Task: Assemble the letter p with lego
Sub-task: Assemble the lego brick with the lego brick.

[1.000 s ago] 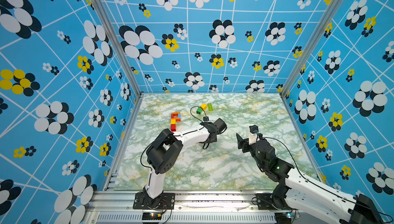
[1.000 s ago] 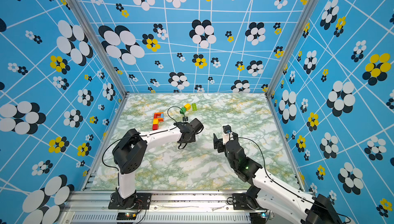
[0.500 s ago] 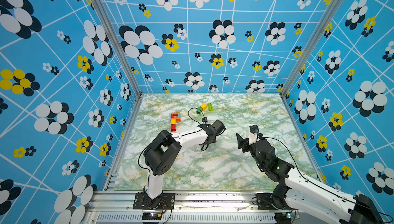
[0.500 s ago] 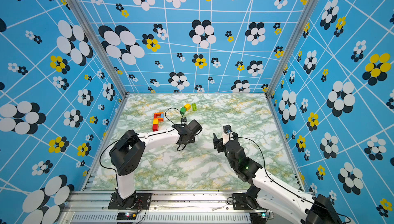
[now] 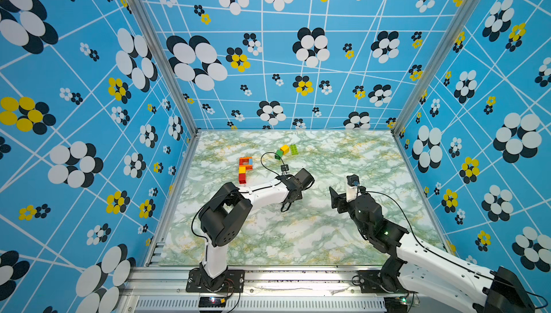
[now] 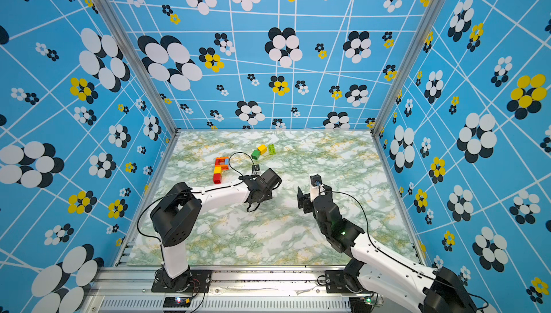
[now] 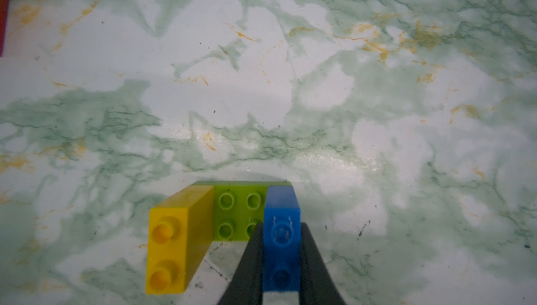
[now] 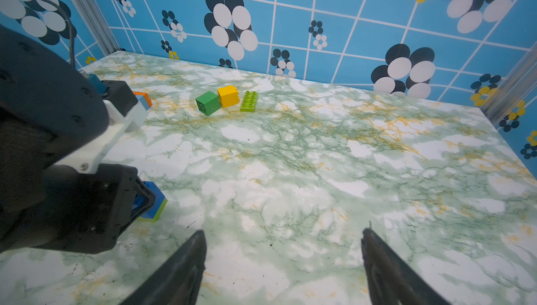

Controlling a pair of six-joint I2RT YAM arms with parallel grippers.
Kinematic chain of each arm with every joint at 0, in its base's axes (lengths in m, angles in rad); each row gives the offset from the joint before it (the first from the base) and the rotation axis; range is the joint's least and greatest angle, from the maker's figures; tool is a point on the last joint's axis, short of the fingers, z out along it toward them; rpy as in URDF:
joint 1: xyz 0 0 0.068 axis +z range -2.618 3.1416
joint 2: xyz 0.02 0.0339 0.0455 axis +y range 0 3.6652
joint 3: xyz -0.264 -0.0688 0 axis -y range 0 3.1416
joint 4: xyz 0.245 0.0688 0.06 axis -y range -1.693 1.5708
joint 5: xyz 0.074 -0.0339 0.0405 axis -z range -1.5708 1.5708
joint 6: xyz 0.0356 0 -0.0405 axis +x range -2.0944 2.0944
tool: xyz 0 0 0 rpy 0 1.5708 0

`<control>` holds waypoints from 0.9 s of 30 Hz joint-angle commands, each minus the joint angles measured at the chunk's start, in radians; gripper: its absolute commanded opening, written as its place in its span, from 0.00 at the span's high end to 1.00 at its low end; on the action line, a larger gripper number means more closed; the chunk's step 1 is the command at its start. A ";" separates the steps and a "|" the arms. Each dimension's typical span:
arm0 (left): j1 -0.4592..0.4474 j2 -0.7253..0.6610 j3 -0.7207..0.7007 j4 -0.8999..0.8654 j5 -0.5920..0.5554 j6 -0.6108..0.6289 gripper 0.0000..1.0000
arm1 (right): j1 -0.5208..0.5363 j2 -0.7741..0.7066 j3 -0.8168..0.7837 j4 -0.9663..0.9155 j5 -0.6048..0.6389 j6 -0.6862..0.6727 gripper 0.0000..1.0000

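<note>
My left gripper (image 7: pixel 281 226) is shut on a blue lego brick (image 7: pixel 281 248). The blue brick sits on a lime brick (image 7: pixel 238 210), and a yellow brick (image 7: pixel 171 248) sits on that lime brick's other end. In both top views this gripper (image 5: pixel 287 205) (image 6: pixel 252 207) points down at mid table, hiding the bricks. A flat orange, red, yellow and light blue lego piece (image 5: pixel 245 169) (image 6: pixel 221 169) lies at the back left. My right gripper (image 8: pixel 283 232) (image 5: pixel 338 198) stands open over bare table, just right of the left one, with nothing between its fingers.
A green cube (image 8: pixel 207 103) (image 5: pixel 278 154), a yellow cube (image 8: pixel 228 96) (image 5: pixel 284 149) and a lime oblong brick (image 8: pixel 249 101) (image 5: pixel 294 149) lie loose together near the back wall. The left wrist cable (image 5: pixel 265 159) loops just right of the flat piece. Patterned walls enclose three sides of the table.
The left arm has hardly moved, its gripper still shut on the blue brick. The right arm has hardly moved.
</note>
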 commanded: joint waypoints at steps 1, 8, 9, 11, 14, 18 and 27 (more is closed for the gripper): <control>0.000 0.025 -0.044 -0.151 0.046 0.029 1.00 | -0.011 0.036 0.061 -0.020 0.005 0.035 0.14; 0.000 -0.022 -0.053 -0.111 0.070 0.059 0.84 | -0.034 0.206 0.206 -0.116 -0.034 0.068 0.13; 0.002 -0.027 -0.048 -0.106 0.082 0.061 0.78 | -0.040 0.232 0.224 -0.120 -0.040 0.073 0.13; 0.005 -0.041 -0.041 -0.094 0.095 0.067 0.70 | -0.052 0.279 0.256 -0.125 -0.053 0.085 0.13; 0.014 -0.049 -0.032 -0.071 0.124 0.084 0.60 | -0.082 0.355 0.309 -0.140 -0.094 0.105 0.13; 0.030 -0.128 -0.030 -0.028 0.167 0.123 0.49 | -0.132 0.475 0.395 -0.155 -0.167 0.128 0.13; 0.150 -0.412 -0.198 0.129 0.225 0.216 0.36 | -0.203 0.859 0.713 -0.225 -0.300 0.132 0.13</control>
